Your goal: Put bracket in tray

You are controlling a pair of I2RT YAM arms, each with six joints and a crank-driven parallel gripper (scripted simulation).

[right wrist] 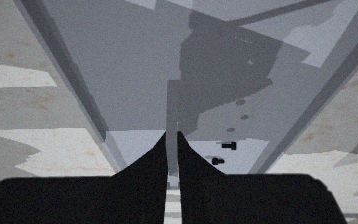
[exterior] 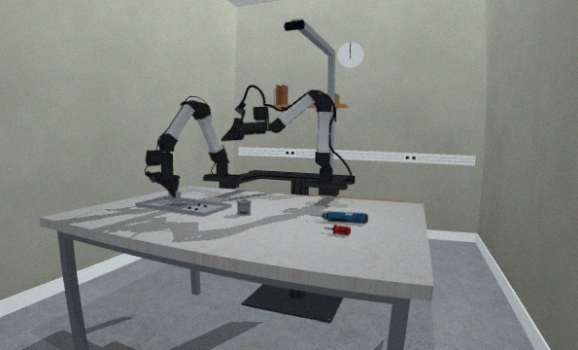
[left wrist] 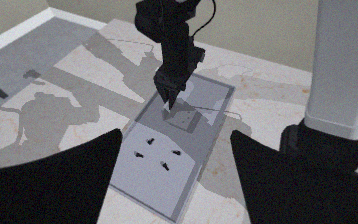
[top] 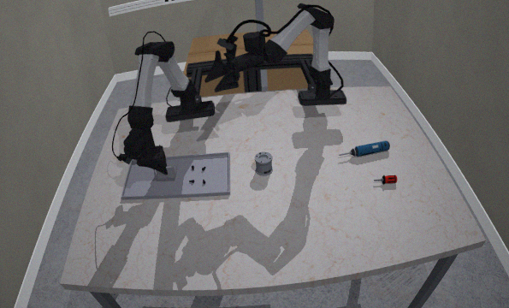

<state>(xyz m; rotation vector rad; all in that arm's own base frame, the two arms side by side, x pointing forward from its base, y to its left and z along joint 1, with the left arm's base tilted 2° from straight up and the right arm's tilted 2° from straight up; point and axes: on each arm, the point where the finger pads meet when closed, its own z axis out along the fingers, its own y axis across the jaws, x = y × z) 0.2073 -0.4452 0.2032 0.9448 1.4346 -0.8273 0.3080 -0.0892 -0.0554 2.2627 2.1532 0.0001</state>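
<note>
The right gripper [top: 166, 172] [exterior: 175, 194] [left wrist: 168, 107] [right wrist: 173, 133] is shut on the upright flange of the grey bracket [top: 166, 175] [left wrist: 181, 119] [right wrist: 171, 110]. The bracket's holed plate is over the tray [top: 217, 173] [left wrist: 155, 192] [right wrist: 105, 65], within its rim. Whether the plate touches the tray floor cannot be told. The grey round joint module [top: 263, 164] [exterior: 244, 207] stands upright on the table outside the tray, with its top bare. The left gripper [top: 212, 85] [left wrist: 176, 132] is open and empty, raised behind the table's rear edge.
Several small black screws [top: 204, 168] [left wrist: 150, 141] [right wrist: 229, 145] lie in the tray beside the bracket. A blue screwdriver [top: 371, 148] [exterior: 348, 217] and a small red screwdriver [top: 389, 179] [exterior: 342, 230] lie on the far side of the joint module from the tray.
</note>
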